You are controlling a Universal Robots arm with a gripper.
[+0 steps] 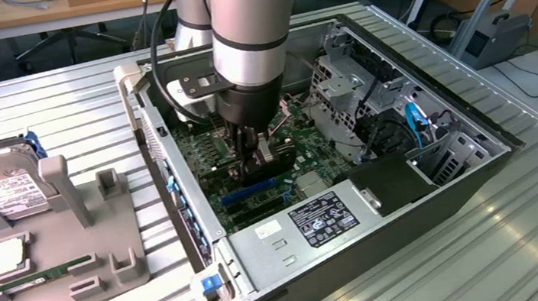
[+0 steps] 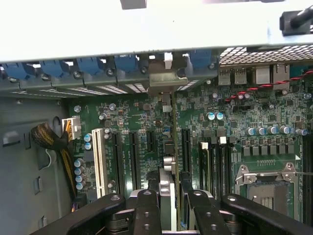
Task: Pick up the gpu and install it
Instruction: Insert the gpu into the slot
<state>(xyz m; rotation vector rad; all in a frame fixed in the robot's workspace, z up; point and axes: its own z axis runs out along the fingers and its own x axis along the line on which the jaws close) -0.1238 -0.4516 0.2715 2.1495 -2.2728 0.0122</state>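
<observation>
I count 1 open computer case (image 1: 440, 199), 1 hard drive (image 1: 2, 187), 1 memory stick (image 1: 33, 278) and 1 card (image 2: 168, 196) in my gripper (image 2: 171, 205).

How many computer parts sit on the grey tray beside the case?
3: hard drive at the far end, processor in the middle, green memory stick nearest the camera.

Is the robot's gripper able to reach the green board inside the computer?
Probably yes. The case is open, and the gripper, holding the gpu, hangs just above the green board with nothing between.
</observation>
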